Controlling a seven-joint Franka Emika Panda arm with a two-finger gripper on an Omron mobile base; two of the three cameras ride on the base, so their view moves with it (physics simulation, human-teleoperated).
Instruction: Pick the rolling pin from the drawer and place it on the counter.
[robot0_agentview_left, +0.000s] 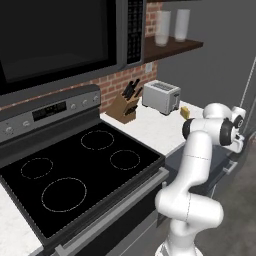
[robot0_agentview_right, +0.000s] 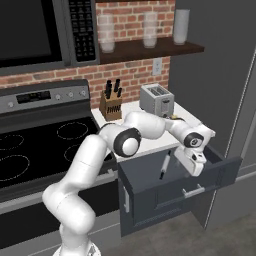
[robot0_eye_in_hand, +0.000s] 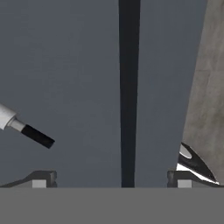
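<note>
the drawer (robot0_agentview_right: 150, 192) stands pulled out below the counter (robot0_agentview_right: 150, 142), right of the stove (robot0_agentview_right: 45, 145). the rolling pin (robot0_agentview_right: 164, 166) lies inside it, just left of the gripper (robot0_agentview_right: 194, 169). the knife block (robot0_agentview_right: 111, 107) and toaster (robot0_agentview_right: 157, 99) sit at the counter's back, block on the left.

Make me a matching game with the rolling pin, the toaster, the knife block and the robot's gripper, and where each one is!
Things:
1. pale grey-white rolling pin with dark handles
2. shiny silver toaster
3. wooden knife block with black-handled knives
4. two-finger gripper

Places:
A. hanging open over the pulled-out dark grey drawer
B. lying inside the drawer
C. on the white counter, next to the black stove
D. on the counter, near the tall grey cabinet side

Pairs: 1-B, 2-D, 3-C, 4-A
</note>
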